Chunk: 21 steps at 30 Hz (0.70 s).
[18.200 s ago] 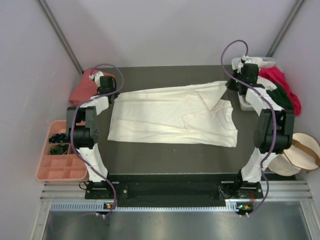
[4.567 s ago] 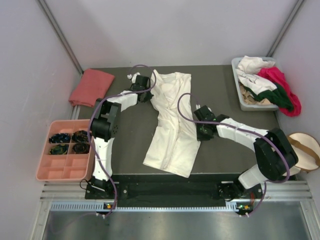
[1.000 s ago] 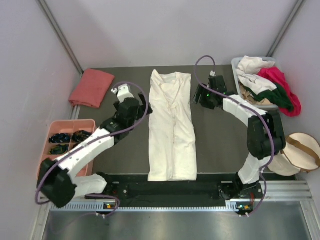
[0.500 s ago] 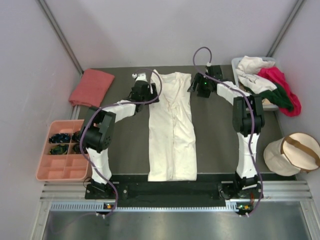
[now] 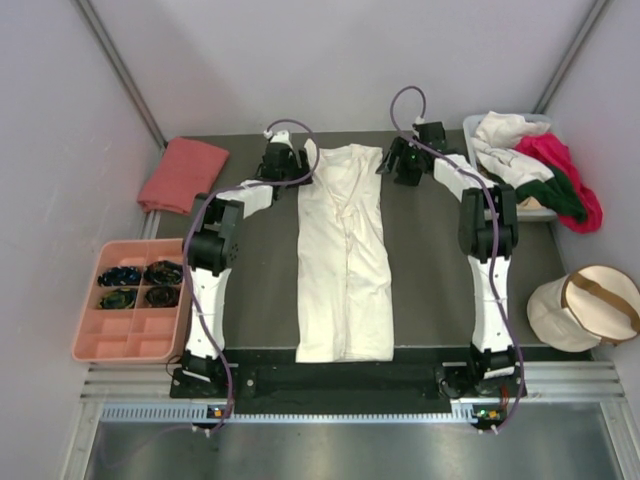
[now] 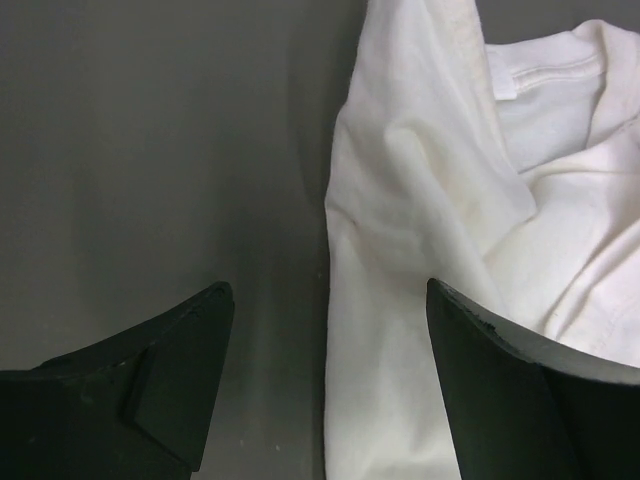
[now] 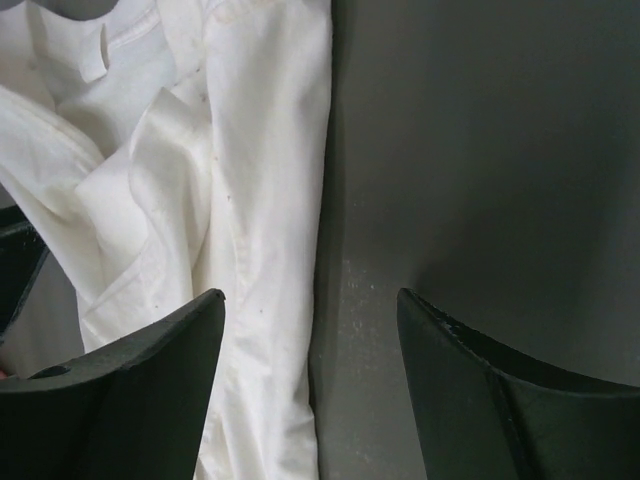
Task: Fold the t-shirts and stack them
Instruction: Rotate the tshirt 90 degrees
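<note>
A cream-white t-shirt (image 5: 343,250) lies as a long narrow strip down the middle of the dark table, collar at the far end. My left gripper (image 5: 298,168) hovers open at its far left corner; the shirt's left edge (image 6: 400,330) runs between the fingers. At the far right corner my right gripper (image 5: 388,166) is open too, straddling the shirt's right edge (image 7: 275,300). Neither holds cloth. A salmon-pink t-shirt (image 5: 182,175) lies folded at the far left. White, magenta and dark green t-shirts (image 5: 535,170) pile over the bin at the far right.
A grey bin (image 5: 492,208) holds the pile of shirts at the far right. A pink compartment tray (image 5: 125,338) sits off the table's left side. A round beige pouch with a tan strap (image 5: 588,305) lies at the right.
Both arms have moved inward at the far end, each gripper going to a collar-end corner of the cream shirt. The left gripper's jaws have opened wide. The shirt now lies lengthwise instead of across the table.
</note>
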{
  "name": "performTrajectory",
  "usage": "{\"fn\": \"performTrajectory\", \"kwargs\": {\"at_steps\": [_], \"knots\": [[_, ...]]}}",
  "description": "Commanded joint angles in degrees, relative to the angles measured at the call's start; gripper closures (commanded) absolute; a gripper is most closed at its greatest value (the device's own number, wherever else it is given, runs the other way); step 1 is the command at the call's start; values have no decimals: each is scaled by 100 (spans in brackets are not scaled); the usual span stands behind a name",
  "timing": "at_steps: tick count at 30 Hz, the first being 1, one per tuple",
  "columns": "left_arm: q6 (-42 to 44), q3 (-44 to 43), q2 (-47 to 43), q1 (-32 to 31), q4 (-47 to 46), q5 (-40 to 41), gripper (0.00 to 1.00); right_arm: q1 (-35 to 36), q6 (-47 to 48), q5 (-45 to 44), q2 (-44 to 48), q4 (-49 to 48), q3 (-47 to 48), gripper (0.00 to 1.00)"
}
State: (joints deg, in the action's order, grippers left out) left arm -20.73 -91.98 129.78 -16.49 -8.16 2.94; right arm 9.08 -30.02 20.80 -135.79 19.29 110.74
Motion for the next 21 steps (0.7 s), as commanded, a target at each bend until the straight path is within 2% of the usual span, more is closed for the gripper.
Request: {"fn": "performTrajectory", "kwargs": {"at_steps": [1,8,12,15,17,18,19,20,21], "knots": [[219,-609,381,84,69,-268,18,-47,67,319,-272,110,509,30],[254,-1488,1049,172,245,-601,18,-64,67,662,-747,207,1115,31],[210,-1752,1278,216,280,-795,19,-73,67,890,-1028,303,1450,35],[192,-1858,1384,225,271,-865,21,-73,32,1084,-1222,286,1600,41],[183,-2015,1471,243,359,-935,23,-73,-4,1189,-1292,225,1609,53],[157,-2025,1489,260,377,-996,29,-73,-21,1216,-1319,198,1609,62],[140,-2034,1489,278,377,-1049,37,-73,-47,1277,-1336,128,1609,79],[122,-2043,1507,295,368,-1076,50,-73,-109,1313,-1380,110,1618,87],[105,-2060,1524,304,394,-1094,69,-82,-135,1348,-1398,84,1609,93]]}}
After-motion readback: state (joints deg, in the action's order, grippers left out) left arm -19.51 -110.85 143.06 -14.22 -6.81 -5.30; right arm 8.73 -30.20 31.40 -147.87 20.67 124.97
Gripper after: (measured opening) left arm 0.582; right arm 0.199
